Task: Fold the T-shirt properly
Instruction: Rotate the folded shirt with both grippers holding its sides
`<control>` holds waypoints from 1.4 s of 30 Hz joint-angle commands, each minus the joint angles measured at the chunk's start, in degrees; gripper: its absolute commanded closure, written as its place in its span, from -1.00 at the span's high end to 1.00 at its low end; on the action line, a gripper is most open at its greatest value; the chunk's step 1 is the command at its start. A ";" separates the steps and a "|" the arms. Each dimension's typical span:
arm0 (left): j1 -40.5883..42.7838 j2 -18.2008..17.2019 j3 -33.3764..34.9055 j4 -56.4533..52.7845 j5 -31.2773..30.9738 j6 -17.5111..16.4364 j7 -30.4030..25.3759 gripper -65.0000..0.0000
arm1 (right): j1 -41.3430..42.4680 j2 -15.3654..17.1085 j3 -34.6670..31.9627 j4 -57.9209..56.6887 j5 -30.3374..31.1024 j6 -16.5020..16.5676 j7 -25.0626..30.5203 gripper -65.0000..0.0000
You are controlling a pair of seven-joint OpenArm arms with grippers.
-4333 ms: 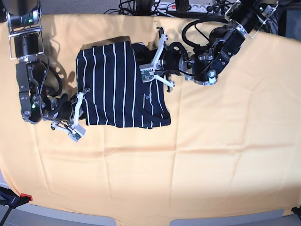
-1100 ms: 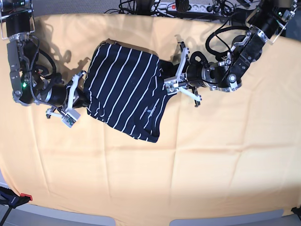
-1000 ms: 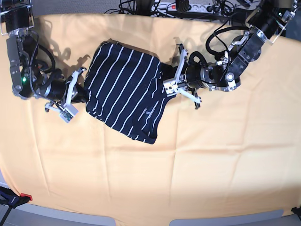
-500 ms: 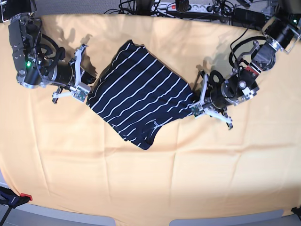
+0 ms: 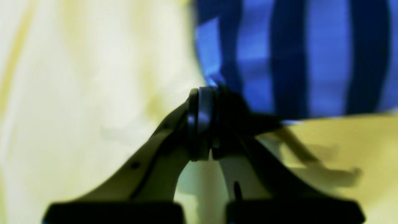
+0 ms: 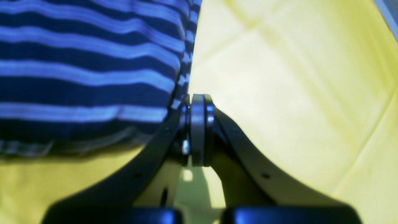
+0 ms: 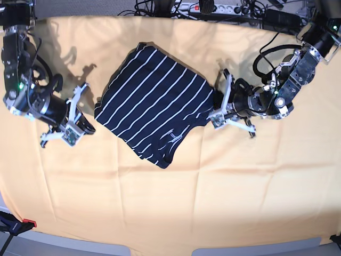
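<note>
Both sets of fingers are shut, but only the left on shirt fabric: our left gripper has the edge of the T-shirt at centre-right of the base view, our right gripper is empty beside its left corner at centre-left. The shirt lies folded and skewed diagonally, upper-middle of the yellow-orange cloth.

Risks: the pinch looks shallow, so we'd expect a corner to slip if the left arm pulls unevenly, and the fold could open or bunch.

Both arms are low and reach inward from the frame's side edges, grippers pointing mostly down.
</note>
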 commanded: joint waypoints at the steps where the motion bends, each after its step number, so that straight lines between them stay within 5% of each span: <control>1: -1.07 -0.72 -0.55 1.18 -2.60 -1.38 -0.11 -1.00 | 2.49 0.74 -0.87 -1.36 0.44 -0.14 1.07 -1.00; 5: 0.70 -0.70 -0.55 1.31 -10.95 -13.03 1.09 -1.00 | 9.92 0.07 -6.32 -10.62 0.94 -0.14 1.01 -1.00; 7: 2.47 -0.70 -0.55 1.31 -12.74 -15.29 1.16 -1.00 | 12.83 0.00 -8.90 -14.56 1.31 -0.14 0.98 -1.00; 14: 7.39 -0.72 -0.55 1.31 -9.03 -15.29 2.91 -1.00 | 16.11 0.04 -14.10 -18.14 6.12 -0.14 -3.78 -1.00; 17: 7.56 -0.74 -0.55 1.31 -0.74 -15.23 3.34 -1.00 | 16.11 0.02 -14.27 -18.14 5.92 -0.14 -3.54 -1.00; 22: 6.14 -0.72 -0.55 1.38 16.31 -3.76 -3.67 -1.00 | 15.96 0.04 -14.27 -18.14 5.92 -0.14 -3.69 -1.00; 26: 3.54 -0.72 -0.55 1.92 19.12 4.11 -4.59 -1.00 | 15.96 0.04 -14.27 -18.14 5.92 -0.14 -3.69 -1.00; 29: 2.19 -0.72 -0.55 3.65 18.51 7.04 -4.57 -1.00 | 15.93 0.04 -14.27 -18.14 5.92 -0.14 -3.69 -1.00; 42: 2.99 -0.90 -0.55 11.96 1.20 -7.78 0.63 -1.00 | 15.96 0.22 -14.25 -18.14 5.90 -0.14 -3.78 -1.00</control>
